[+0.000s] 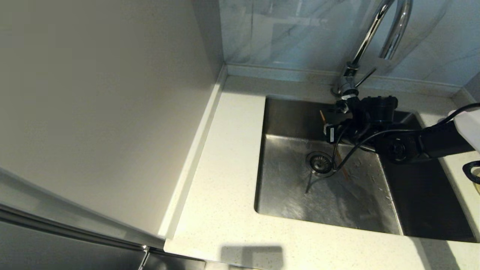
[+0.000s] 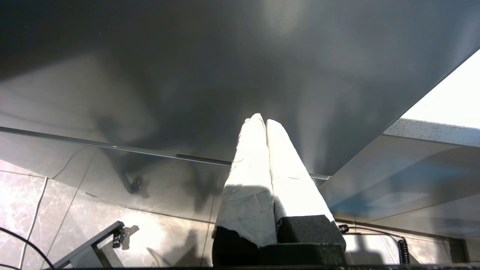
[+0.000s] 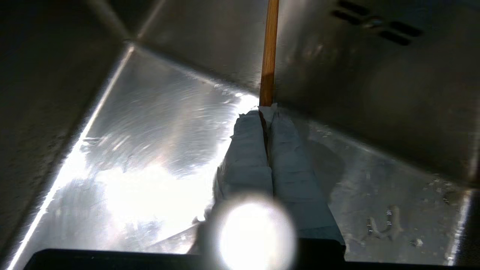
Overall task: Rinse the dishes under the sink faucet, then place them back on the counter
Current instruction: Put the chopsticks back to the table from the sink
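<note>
Brown chopstick (image 3: 269, 52), white-wrapped fingers (image 3: 247, 157), speckled off-white counter (image 1: 225, 187).

**Sink crowded at the back, open at the front**

The right arm (image 1: 431, 144) reaches in from the frame's right edge and, with the right gripper (image 3: 267, 108) clamped on a chopstick (image 3: 269, 52), fills the sink's (image 1: 285, 195) rear. The faucet (image 1: 369, 41) arches overhead at upper right. The basin's lower left and the counter (image 1: 225, 157) strip left of it lie open, bounded by the side panel (image 1: 105, 105).
</note>
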